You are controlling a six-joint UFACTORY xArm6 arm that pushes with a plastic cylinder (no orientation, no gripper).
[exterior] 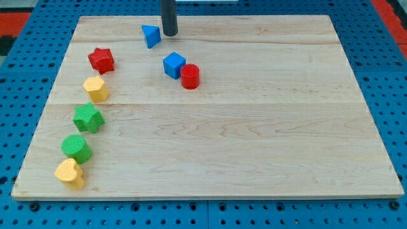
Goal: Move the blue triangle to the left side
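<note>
Board (254, 159): pale wood, on a blue pegboard surface.
Near corner, view's bottom left: yellow heart (69, 173), touching the green cylinder (76, 148) just above it.
Left column, going farther: green star (88, 117), then yellow hexagon (96, 89), then red star (101, 60); spaced apart, curving up the left edge.
Middle, toward the far side: blue cube (173, 65) with red cylinder (190, 76) touching it on the view's right.
Far edge: blue triangle (151, 35), near the top, left of centre.
My tip (170, 34): bare rod, nothing to spread or pinch; resting just beside the triangle on its right, touching or nearly so, cannot tell which.
Key relation: triangle lies directly to the view's left of the tip, so a leftward push looks lined up.
Path judged: open wood leftward along the top; red star sits lower, probably out of the way.
Count: two blue, two red, two green, two yellow; eight blocks, one rod.
</note>
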